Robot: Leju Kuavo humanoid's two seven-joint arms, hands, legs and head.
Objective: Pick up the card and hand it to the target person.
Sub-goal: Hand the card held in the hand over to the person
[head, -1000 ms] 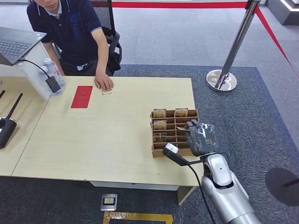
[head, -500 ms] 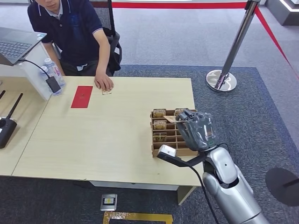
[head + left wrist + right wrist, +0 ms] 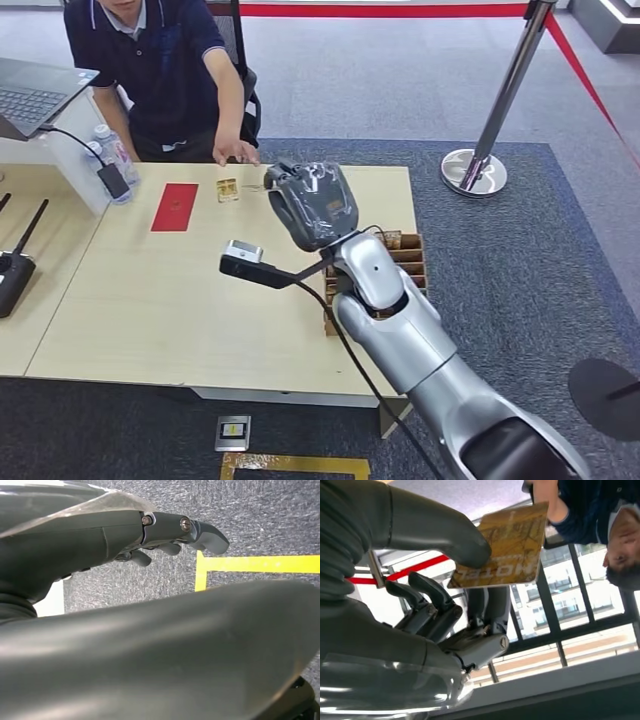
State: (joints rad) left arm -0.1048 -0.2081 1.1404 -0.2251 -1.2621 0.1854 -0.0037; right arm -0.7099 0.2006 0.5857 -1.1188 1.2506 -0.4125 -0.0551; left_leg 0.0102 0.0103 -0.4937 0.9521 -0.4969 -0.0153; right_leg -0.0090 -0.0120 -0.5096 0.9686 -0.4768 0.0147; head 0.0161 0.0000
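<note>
The card (image 3: 505, 547) reads "HOTEL", seen upside down.

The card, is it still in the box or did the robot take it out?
Out. The right hand pinches the card under its thumb, up in the air by the person, away from the slotted box.

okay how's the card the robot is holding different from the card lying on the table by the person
The held card is pinched in the right robot hand, up off the table; the loose card lies flat on the table, held by nothing. The held one is nearer the person's hand. Both look golden-brown.
</note>
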